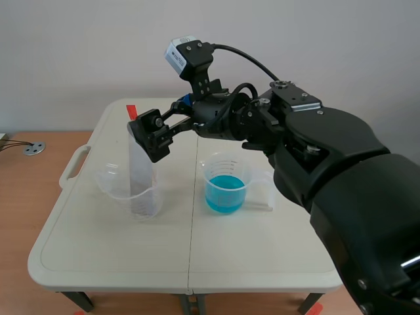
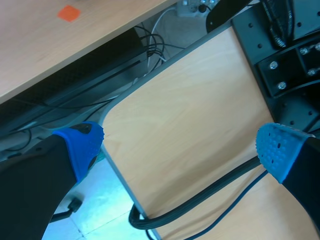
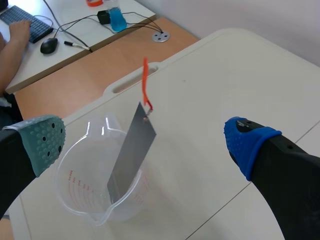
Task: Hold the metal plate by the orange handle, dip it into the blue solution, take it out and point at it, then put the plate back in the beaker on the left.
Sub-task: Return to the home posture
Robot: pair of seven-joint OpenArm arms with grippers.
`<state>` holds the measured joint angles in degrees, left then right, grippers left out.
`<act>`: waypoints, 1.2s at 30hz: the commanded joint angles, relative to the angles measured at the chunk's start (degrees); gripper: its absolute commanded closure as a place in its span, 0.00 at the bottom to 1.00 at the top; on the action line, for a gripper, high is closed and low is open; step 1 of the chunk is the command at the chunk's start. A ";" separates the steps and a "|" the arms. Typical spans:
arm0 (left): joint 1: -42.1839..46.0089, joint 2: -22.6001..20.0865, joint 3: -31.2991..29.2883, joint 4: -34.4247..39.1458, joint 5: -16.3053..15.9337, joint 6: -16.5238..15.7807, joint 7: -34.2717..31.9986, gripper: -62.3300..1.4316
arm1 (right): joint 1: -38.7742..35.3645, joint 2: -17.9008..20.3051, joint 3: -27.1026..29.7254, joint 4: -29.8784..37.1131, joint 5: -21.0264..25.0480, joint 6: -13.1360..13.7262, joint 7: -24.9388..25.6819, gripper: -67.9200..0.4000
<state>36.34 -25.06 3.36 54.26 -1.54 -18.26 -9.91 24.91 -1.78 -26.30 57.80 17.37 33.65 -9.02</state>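
The right arm reaches across the white desk [image 1: 118, 249] from the right, its pincer [image 1: 152, 134] hanging over the clear beaker [image 1: 125, 190] on the left. The fingers stand wide apart and grip nothing. The metal plate [image 3: 131, 150] leans inside that beaker, its lower edge at the bottom and its upper part against the rim. This tilt keeps the thin orange handle [image 3: 145, 82] up in the air above the glass, free to be taken. In the right wrist view the handle and plate lie ahead of the pincer, roughly between its two pads, which suggests the arm is lining up for the first grasp.

The second beaker [image 1: 225, 187], part-filled with blue solution [image 1: 225, 195], waits just right of the desk's centre seam. It stands near the first beaker but apart from it, so the dip looks like a short carry.

The left pincer [image 2: 180, 150] is also spread and empty, parked away from the desk over a wooden surface [image 2: 190, 125] and cables. By this reading the task has barely begun, and the narrow handle will call for a careful squeeze.
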 commanded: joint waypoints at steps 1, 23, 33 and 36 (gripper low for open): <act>0.66 0.44 -0.04 0.81 -0.33 -0.48 -0.61 0.00 | 1.92 0.87 0.11 0.79 0.85 0.20 1.05 0.02; 9.16 -8.83 -15.56 16.24 -17.22 -0.28 -2.75 0.00 | -14.86 17.25 8.37 27.69 6.29 3.52 -1.18 0.02; 10.16 -12.04 -26.64 33.94 -17.97 -0.28 -2.75 0.00 | -27.08 24.26 14.56 39.21 11.52 4.09 -1.60 0.02; 10.10 -13.00 -26.62 39.12 -17.99 0.20 -2.75 0.00 | -30.67 26.32 16.55 41.90 13.44 4.50 -1.55 0.02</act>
<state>46.68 -37.78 -23.66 92.82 -19.14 -18.44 -11.90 -5.93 23.73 -10.41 98.50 29.85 38.00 -11.46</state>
